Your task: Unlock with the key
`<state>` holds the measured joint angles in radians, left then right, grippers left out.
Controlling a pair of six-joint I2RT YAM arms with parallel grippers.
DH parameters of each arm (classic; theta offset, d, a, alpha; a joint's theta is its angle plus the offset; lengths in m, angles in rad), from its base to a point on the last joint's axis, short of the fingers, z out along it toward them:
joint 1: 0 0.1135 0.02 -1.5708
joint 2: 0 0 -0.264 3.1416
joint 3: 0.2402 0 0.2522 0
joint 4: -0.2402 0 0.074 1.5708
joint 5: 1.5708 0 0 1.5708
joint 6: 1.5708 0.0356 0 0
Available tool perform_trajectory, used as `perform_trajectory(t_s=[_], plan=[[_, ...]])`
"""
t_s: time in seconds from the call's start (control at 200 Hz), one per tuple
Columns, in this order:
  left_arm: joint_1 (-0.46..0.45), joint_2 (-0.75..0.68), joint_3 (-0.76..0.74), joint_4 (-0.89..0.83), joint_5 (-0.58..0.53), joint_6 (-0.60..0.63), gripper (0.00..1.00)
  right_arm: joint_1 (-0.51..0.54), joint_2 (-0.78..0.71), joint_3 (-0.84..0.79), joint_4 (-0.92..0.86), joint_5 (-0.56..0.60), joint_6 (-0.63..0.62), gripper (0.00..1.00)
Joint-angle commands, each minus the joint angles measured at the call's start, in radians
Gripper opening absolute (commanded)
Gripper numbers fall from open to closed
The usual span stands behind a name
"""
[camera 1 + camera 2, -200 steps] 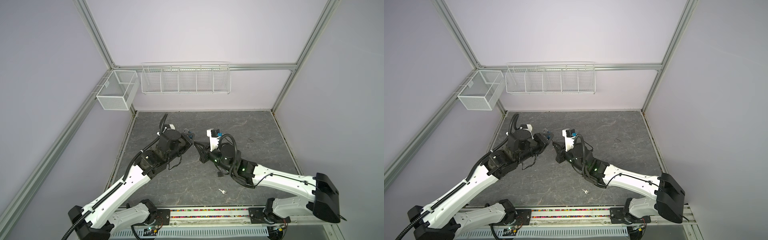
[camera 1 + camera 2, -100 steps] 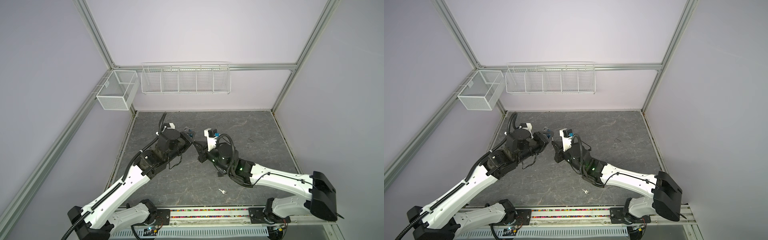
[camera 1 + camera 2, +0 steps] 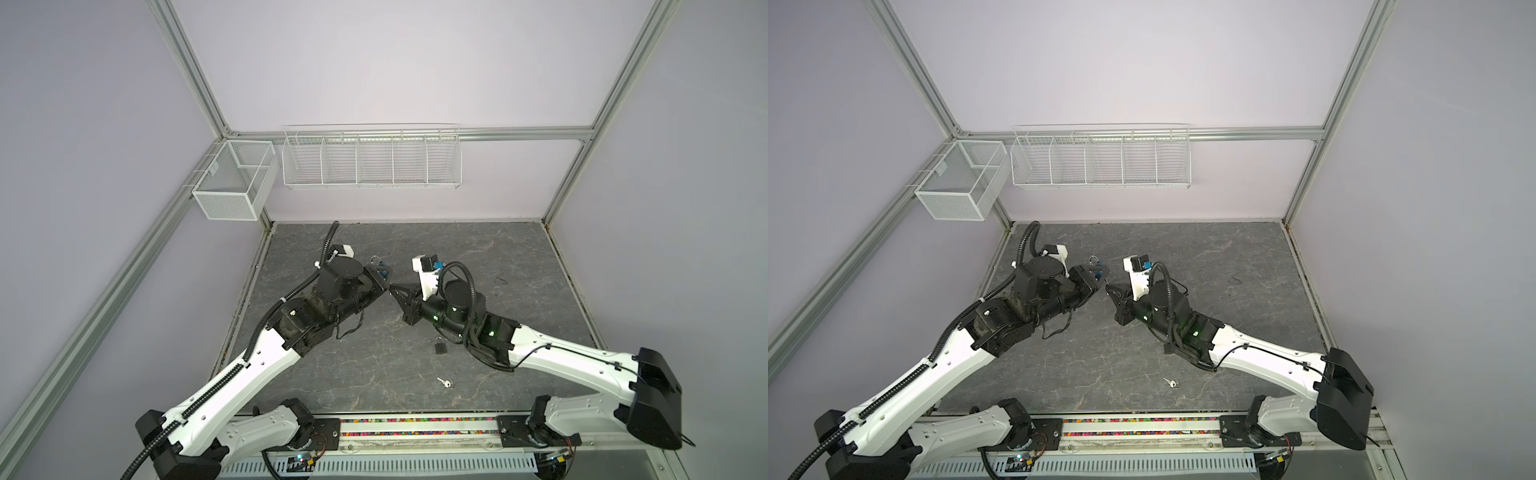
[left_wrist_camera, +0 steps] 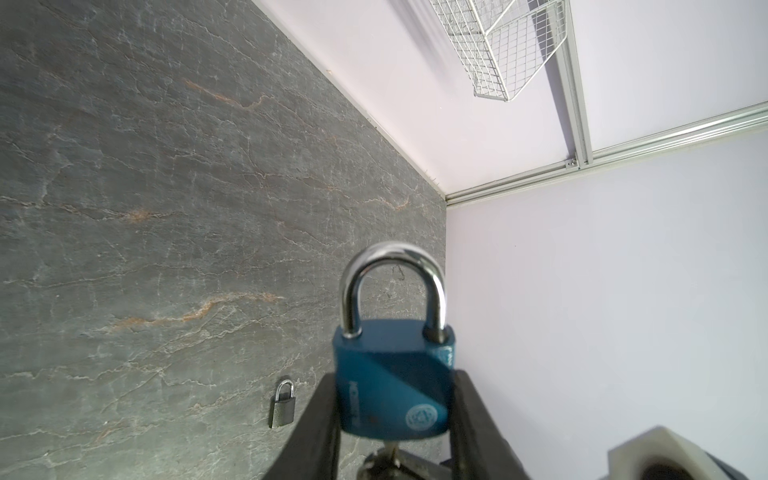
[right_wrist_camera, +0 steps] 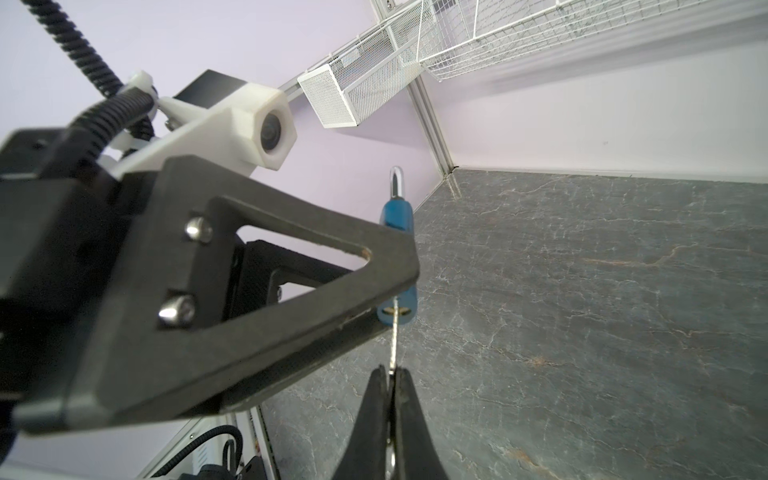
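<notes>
While left pincer (image 4: pixel 395 380) clamps blue padlock (image 4: pixel 390 361) | right pincer (image 5: pixel 391 372) pinches key (image 5: pixel 394 336), wrist views only

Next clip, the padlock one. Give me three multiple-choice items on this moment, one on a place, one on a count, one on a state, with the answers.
1. Where is the grey padlock?
A hung on a hook
B inside a drawer
C lying on the table

2. How many padlocks are in view?
A one
B two
C three

3. The blue padlock's shackle is:
A shut
B swung open
C removed

Answers:
1 C, it lies flat on the grey surface in the left wrist view.
2 B, the blue one is in the left gripper and the grey one is on the table.
3 A, both shackle legs sit in the body.
</notes>
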<state>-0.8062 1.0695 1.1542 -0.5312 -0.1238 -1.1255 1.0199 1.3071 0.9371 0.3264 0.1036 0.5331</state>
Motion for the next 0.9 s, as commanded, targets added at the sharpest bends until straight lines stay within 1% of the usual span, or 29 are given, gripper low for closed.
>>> perform_trajectory(t_s=[0.0,0.035,0.05,0.075,0.185,0.32,0.44,0.53,0.58,0.625,0.675,0.75,0.81,0.895], plan=[[-0.021,-0.012,0.01,-0.052,0.028,0.033,0.0,-0.045,-0.019,0.018,0.092,-0.016,0.102,0.06],[-0.022,-0.007,0.022,-0.06,0.027,0.033,0.0,-0.047,-0.02,0.02,0.083,-0.028,0.112,0.06],[-0.021,-0.004,0.026,-0.063,0.028,0.064,0.0,-0.047,-0.022,0.019,0.083,-0.033,0.114,0.06],[-0.021,-0.002,0.03,-0.067,0.03,0.073,0.0,-0.05,-0.024,0.019,0.076,-0.037,0.116,0.06],[-0.021,-0.002,0.032,-0.05,0.054,0.089,0.0,-0.059,-0.021,0.022,0.044,-0.051,0.137,0.06],[-0.021,-0.004,0.046,-0.081,0.036,0.105,0.0,-0.066,-0.011,0.022,0.037,-0.085,0.174,0.06],[-0.021,0.004,0.051,-0.062,0.068,0.128,0.0,-0.07,0.011,0.027,0.028,-0.107,0.191,0.06],[-0.021,0.012,0.056,-0.071,0.082,0.139,0.0,-0.076,0.006,0.043,0.005,-0.103,0.172,0.06],[-0.022,0.01,0.055,-0.077,0.084,0.13,0.0,-0.06,-0.004,0.062,-0.024,-0.065,0.114,0.06],[-0.021,0.008,0.052,-0.081,0.082,0.116,0.0,-0.026,-0.013,0.072,-0.047,0.015,0.03,0.06],[-0.021,0.007,0.044,-0.07,0.092,0.093,0.0,0.007,-0.015,0.08,-0.059,0.101,-0.036,0.06],[-0.023,0.013,0.033,-0.053,0.108,0.062,0.0,0.032,0.0,0.118,-0.101,0.185,-0.102,0.06],[-0.023,0.019,0.029,-0.056,0.109,0.055,0.0,0.051,0.005,0.123,-0.096,0.253,-0.167,0.06],[-0.023,0.021,0.027,-0.076,0.094,0.053,0.0,0.052,-0.007,0.115,-0.091,0.326,-0.212,0.06]])
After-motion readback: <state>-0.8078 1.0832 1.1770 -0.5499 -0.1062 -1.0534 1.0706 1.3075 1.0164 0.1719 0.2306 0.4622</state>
